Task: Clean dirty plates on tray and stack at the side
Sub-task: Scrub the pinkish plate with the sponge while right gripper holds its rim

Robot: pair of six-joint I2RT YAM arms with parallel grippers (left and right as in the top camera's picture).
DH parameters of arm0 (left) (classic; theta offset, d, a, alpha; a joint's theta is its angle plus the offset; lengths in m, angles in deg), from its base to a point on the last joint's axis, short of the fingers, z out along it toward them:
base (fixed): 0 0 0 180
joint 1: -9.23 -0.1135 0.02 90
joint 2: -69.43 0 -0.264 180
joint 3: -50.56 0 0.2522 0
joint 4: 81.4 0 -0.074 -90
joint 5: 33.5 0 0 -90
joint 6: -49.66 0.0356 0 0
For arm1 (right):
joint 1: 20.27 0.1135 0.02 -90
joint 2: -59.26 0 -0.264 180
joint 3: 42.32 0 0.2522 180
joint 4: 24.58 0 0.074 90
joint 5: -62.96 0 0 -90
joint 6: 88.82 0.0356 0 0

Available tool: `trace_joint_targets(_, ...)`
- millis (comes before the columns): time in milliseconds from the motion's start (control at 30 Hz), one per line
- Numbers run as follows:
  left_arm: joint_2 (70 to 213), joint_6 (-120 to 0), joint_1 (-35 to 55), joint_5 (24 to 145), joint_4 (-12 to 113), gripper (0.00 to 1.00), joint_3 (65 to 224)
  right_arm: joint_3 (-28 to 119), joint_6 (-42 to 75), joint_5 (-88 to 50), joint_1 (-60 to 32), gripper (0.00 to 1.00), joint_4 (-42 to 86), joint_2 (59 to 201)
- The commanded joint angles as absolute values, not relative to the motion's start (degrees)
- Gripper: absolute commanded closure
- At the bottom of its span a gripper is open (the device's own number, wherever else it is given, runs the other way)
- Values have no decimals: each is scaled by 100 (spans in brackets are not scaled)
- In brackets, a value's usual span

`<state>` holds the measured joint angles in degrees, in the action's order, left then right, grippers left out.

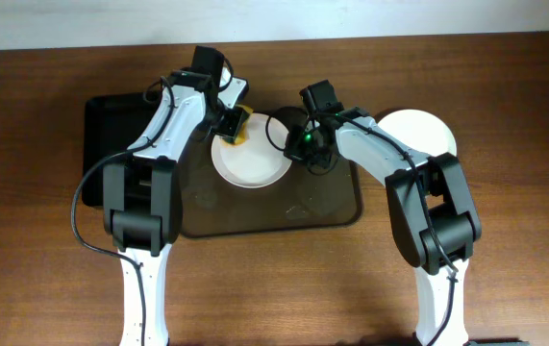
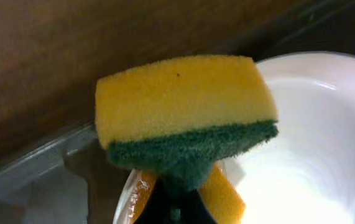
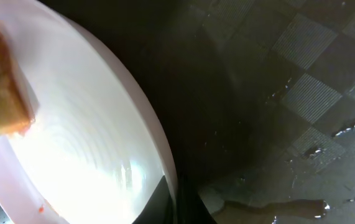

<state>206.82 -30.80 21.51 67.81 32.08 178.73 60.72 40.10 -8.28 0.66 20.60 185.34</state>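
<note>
Overhead view: a brown wooden table [image 1: 505, 279] carries a large dark brown tray [image 1: 332, 207] at its centre, with a smaller black tray [image 1: 101, 135] just beside its left edge. Two white-and-black robot arms reach in from the near side and meet over the far half of the brown tray.

A white plate [image 1: 255, 168] lies on that far half, near the tray's middle. A second plate [image 1: 423, 130] sits on the bare table off the tray's right end, partly hidden by the right arm.

The left gripper [image 1: 231, 120] hangs over the white plate's far rim, its jaws closed on a sponge [image 2: 183, 106], yellow on one side and green on the other. The left wrist view shows the sponge at the plate's rim, with its other folded half showing orange just under it.

The right gripper [image 1: 298, 146] is at the plate's right edge. In the right wrist view its jaws pinch the white rim at the bottom of the frame. Water drops [image 3: 345, 127] glisten on the tray's checked surface beside the plate.
</note>
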Motion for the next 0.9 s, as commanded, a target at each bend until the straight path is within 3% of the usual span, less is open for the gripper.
trace_joint_targets(0, 21038, -3145, 2159, 6141, 2323, 100, 17838, 6052, 4045, -815, 77, 96, 2036, 18639)
trace_joint_targets(100, 21038, -3071, 2162, 6226, 1536, 100, 17838, 6052, 4043, -797, 77, 96, 2038, 18639)
trace_joint_targets(267, 21038, -1617, 2197, 7533, 741, 100, 17838, 6052, 4045, -754, 77, 96, 2016, 18639)
trace_joint_targets(567, 21178, -1115, 2789, 7321, 2144, 100, 17838, 6052, 4043, -754, 77, 96, 2018, 18639)
trace_joint_targets(667, 21357, -1512, 2769, 7203, 2769, 100, 17838, 6054, 4045, -754, 77, 96, 2018, 18639)
trace_joint_targets(867, 21368, -4314, 2481, 5288, 3427, 100, 17838, 6054, 4043, -754, 77, 96, 2021, 18639)
